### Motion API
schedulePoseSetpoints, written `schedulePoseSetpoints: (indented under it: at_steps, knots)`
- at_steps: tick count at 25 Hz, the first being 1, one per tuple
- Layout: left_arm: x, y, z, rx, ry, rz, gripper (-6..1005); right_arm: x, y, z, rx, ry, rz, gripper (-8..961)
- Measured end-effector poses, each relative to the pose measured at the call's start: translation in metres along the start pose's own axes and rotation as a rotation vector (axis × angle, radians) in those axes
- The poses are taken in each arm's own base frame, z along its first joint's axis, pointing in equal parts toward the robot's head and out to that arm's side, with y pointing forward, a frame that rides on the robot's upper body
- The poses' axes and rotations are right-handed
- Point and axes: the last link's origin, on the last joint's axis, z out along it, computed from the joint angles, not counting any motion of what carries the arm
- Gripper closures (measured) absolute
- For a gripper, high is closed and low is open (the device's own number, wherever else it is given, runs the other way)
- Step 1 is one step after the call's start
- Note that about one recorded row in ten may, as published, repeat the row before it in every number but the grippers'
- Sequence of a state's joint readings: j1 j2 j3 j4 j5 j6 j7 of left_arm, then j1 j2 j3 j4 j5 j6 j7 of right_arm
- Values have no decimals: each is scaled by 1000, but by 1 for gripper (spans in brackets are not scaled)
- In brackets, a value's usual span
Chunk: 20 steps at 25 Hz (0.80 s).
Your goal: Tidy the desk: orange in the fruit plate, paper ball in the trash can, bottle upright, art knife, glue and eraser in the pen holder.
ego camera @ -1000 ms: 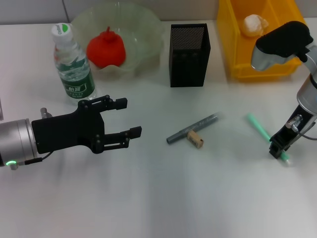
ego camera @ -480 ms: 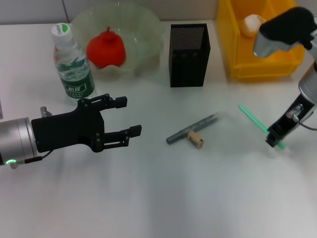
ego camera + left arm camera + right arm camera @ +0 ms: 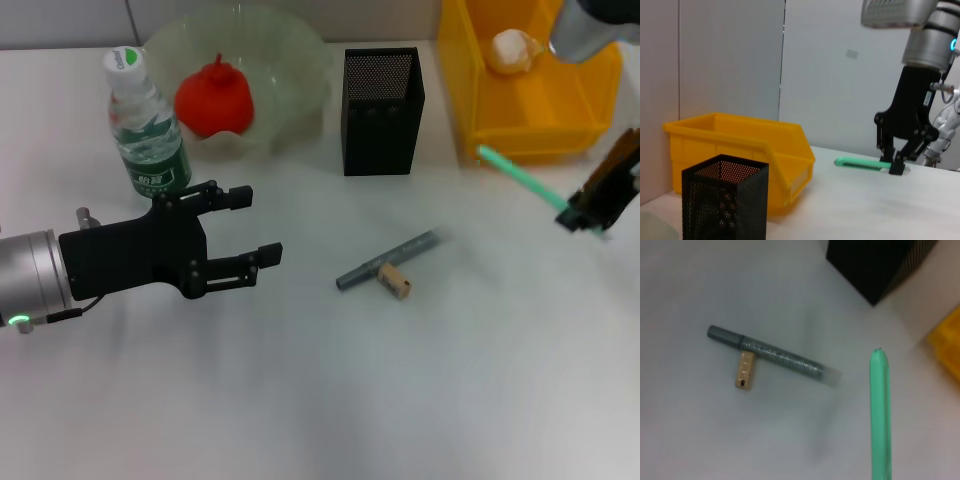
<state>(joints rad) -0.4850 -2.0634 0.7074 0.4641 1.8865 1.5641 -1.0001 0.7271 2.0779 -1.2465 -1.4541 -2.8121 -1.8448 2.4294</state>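
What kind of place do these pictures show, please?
Most likely an office desk staged for a robot trial: a white tabletop with a mesh pen holder, an eraser and a yellow trash can.
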Motion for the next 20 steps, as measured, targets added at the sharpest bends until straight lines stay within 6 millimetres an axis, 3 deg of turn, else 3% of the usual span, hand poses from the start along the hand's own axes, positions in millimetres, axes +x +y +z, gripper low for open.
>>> schedulePoseSetpoints:
  at_steps: [6, 20]
  knots:
    - [4, -3, 0, 10, 19, 16, 204, -3, -7, -22, 142, -109, -190, 800]
    - [7, -5, -4, 40, 55, 27, 203, -13, -23, -44, 462, -282, -441, 801]
